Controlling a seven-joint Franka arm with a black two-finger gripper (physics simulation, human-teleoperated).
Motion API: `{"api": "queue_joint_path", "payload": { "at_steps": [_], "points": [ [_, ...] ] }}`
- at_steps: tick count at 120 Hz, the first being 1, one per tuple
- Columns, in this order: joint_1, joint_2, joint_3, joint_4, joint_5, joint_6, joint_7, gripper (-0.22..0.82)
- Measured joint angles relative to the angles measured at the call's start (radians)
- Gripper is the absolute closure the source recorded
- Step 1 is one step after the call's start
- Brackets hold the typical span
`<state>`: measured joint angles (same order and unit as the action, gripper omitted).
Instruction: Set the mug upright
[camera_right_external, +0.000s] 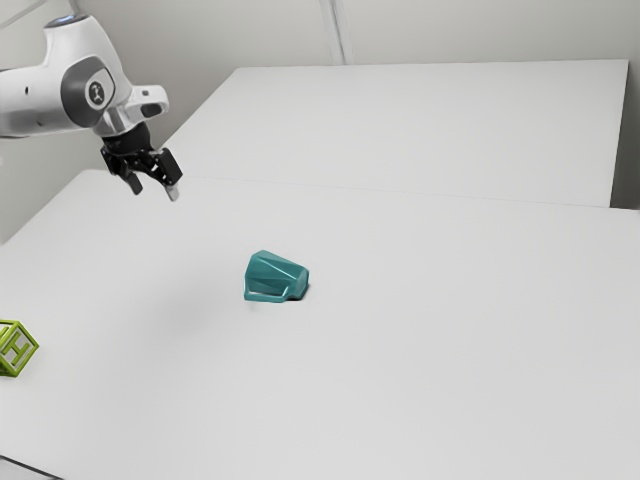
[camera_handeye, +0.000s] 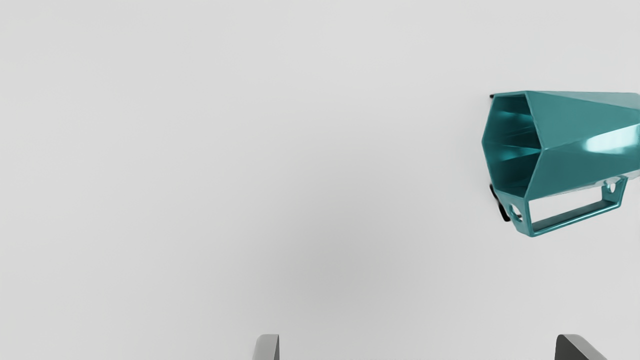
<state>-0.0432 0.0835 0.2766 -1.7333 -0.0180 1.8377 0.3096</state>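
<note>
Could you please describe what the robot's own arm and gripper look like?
The smooth, rounded white robot arm has a grey joint cover with a small round marking. Its black, angular two-finger gripper has jaws with light grey tips.

Above my black gripper (camera_right_external: 155, 190), my arm (camera_right_external: 35, 102) is smooth white, its dark-grey disc (camera_right_external: 76, 96) bearing a pale mark (camera_right_external: 96, 93); my fingertips (camera_handeye: 267, 348) are grey.

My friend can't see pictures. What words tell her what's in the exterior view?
A teal mug lies on its side on a white table. A robot arm reaches in from the exterior view's upper left, its black gripper open and away from the mug. A yellow-green openwork cube sits at the exterior view's left edge.
</note>
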Motion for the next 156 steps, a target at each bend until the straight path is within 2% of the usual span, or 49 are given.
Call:
{"api": "queue_joint_path", "payload": {
  "at_steps": [13,26,47,84,125,156],
  "points": [
    [-0.003,-0.001,0.015,-0.012,-0.025,0.002,0.005,0.00],
    [0.038,0.007,0.016,-0.054,-0.136,0.006,0.019,0.00],
    [0.052,0.092,0.013,-0.086,-0.325,0.013,0.075,0.00],
    [0.061,0.206,0.010,-0.123,-0.522,0.014,0.185,0.00],
    [0.079,0.336,0.002,-0.084,-0.744,-0.015,0.339,0.00],
    [0.077,0.350,-0.008,-0.071,-0.827,-0.034,0.432,0.00]
  ]
}}
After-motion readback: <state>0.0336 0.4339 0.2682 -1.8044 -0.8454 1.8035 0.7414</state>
